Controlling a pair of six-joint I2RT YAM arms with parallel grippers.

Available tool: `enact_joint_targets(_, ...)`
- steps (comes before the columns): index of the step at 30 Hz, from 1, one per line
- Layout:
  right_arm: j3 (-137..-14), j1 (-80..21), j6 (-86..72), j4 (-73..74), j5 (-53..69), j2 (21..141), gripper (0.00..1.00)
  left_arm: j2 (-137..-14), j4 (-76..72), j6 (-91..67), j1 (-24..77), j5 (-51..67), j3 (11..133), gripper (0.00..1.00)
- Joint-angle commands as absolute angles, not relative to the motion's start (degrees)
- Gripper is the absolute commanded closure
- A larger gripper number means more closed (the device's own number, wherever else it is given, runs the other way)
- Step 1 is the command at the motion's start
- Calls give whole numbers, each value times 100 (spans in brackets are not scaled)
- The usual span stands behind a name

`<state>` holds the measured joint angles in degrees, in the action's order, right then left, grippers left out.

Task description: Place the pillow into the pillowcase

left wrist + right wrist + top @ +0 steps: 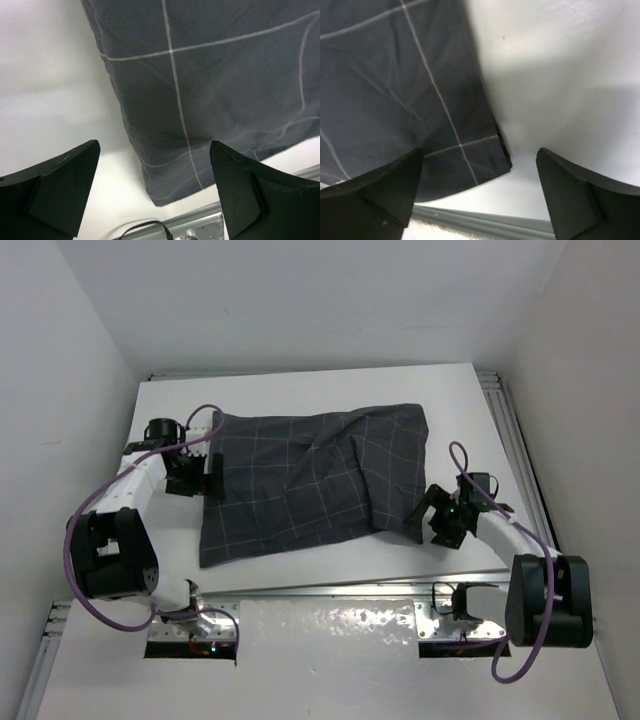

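The dark grey checked pillowcase (310, 480) lies flat, with folds at its right, in the middle of the white table (300, 390). The pillow is hidden; no cream fabric shows in any view. My left gripper (212, 476) is open at the case's left edge, and in the left wrist view (154, 146) its jaws straddle that edge without holding it. My right gripper (426, 514) is open at the case's near right corner, and in the right wrist view (480, 151) the corner (395, 90) lies between the spread fingers (580, 200).
A metal rail (330, 590) runs along the table's near edge and another (512, 440) along the right side. White walls close in the table on the left, back and right. Purple cables (110, 490) loop beside both arms.
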<state>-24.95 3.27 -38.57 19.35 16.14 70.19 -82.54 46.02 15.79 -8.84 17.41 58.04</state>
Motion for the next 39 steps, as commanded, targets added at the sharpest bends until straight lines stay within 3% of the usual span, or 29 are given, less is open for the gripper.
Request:
enact_joint_targets(1,-2023,316,-4324,1451,1722,7014,11,-8253,3982,1477,-940,1609,5757,15)
enact_joint_targets(3,-1768,308,-4560,1171,1845,7014,26,-8262,3894,1485,-940,1643,5696,23)
enact_joint_targets(4,-1714,325,-4640,1099,1846,6996,53,-8270,3867,1477,-940,1670,5678,35)
enact_joint_targets(6,-1635,334,-4894,1098,1566,6926,94,-8288,3841,1494,-949,1740,5669,47)
enact_joint_targets(7,-1635,343,-4930,1142,1425,6874,100,-8305,3832,1494,-941,1740,5678,60)
enact_joint_targets(9,-1704,421,-4983,1404,883,6619,100,-8349,3780,1555,-949,1661,5695,77)
enact_joint_targets(10,-1766,457,-4983,1528,609,6505,100,-8358,3753,1573,-949,1609,5695,90)
enact_joint_targets(13,-1986,667,-4931,1986,-455,6022,100,-8446,3604,1591,-940,1450,5774,100)
enact_joint_targets(20,-2635,1826,-4000,2364,-1494,5589,100,-8586,3314,1670,-940,1284,6037,100)
enact_joint_targets(33,-3568,1978,-3190,2522,-2171,6882,100,-9237,2980,1898,-941,659,6811,100)
enact_joint_targets(34,-3568,1986,-3199,2583,-2153,6812,90,-9255,2971,1898,-940,650,6829,100)
enact_joint_targets(36,-3595,1978,-3173,2829,-2057,6663,44,-9281,3032,1916,-949,720,6908,100)
enact_joint_targets(37,-3603,1969,-3147,2874,-2065,6558,13,-9307,3067,1916,-941,773,6978,100)
enact_joint_targets(38,-3638,1960,-3016,2839,-1839,6287,4,-9325,3207,1925,-949,808,7066,100)
enact_joint_targets(39,-3656,1951,-2893,2734,-1611,6136,1,-9351,3295,1934,-958,869,7310,100)
